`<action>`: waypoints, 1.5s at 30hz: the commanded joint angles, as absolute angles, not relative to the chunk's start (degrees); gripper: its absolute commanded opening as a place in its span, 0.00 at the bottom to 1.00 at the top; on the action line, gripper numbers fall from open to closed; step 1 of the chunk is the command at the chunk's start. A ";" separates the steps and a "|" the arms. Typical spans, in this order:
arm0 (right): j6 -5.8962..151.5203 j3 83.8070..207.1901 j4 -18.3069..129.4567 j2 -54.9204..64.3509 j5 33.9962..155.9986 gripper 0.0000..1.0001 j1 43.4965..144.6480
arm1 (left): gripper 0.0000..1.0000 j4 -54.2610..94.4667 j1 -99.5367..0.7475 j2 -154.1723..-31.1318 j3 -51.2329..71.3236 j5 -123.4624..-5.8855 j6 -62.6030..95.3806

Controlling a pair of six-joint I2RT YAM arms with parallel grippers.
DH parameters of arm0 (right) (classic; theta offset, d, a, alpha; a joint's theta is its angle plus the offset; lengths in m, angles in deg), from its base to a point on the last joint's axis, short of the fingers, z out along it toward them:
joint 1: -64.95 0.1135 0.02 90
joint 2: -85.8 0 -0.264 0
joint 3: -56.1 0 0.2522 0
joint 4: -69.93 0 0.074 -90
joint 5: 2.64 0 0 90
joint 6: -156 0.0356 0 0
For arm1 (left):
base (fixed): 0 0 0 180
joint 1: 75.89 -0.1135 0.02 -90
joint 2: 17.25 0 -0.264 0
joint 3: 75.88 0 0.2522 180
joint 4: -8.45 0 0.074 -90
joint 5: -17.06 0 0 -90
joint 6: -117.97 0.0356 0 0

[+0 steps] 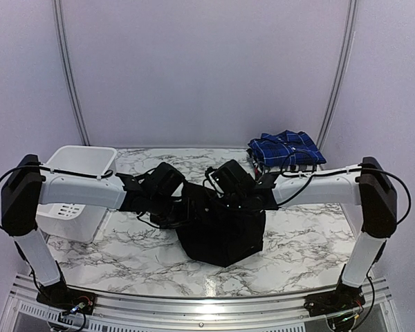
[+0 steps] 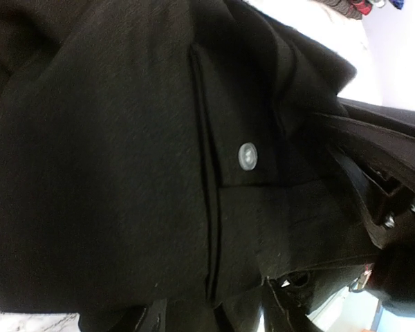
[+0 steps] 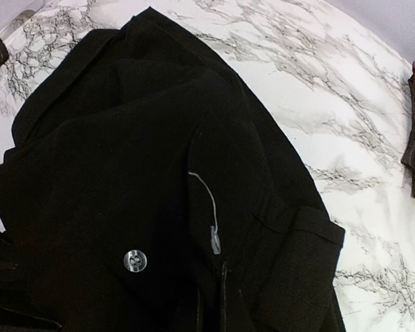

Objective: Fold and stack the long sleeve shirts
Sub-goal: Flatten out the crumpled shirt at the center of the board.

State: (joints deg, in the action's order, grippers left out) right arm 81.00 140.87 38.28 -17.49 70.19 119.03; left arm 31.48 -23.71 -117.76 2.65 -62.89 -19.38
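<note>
I can't make out any writing from where I stand. The black shirt (image 3: 124, 173) has a small grey tab (image 3: 216, 242) hanging from a thin grey loop, but it is too small to read. The button (image 3: 134, 261) beside it shows no lettering I can make out, nor does the folded blue plaid shirt (image 1: 286, 148).

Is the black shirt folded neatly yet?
Not neatly: the black shirt lies bunched in loose, overlapping, wrinkled layers.
</note>
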 commanded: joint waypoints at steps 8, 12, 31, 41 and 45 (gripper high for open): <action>82.60 139.32 39.38 -10.84 68.96 0.00 118.64 | 0.44 29.05 -23.37 -116.27 3.07 -60.59 -22.37; 82.45 139.12 39.53 -9.83 69.36 0.00 118.53 | 0.48 29.40 -23.34 -112.73 -0.68 -59.72 -23.08; 80.59 136.23 41.61 -3.92 72.39 0.00 116.08 | 0.54 13.85 -20.80 -116.63 -2.33 -67.77 -46.42; 79.95 134.06 42.08 -0.98 74.32 0.00 114.65 | 0.45 11.09 -20.61 -121.04 0.10 -72.12 -49.58; 80.11 133.38 42.59 -0.62 73.98 0.00 114.45 | 0.31 11.13 -20.61 -120.92 0.06 -72.32 -49.86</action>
State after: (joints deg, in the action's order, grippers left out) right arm 80.52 133.98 40.84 -2.21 73.60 115.07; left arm 13.47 -20.87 -120.97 -1.59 -70.45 -49.42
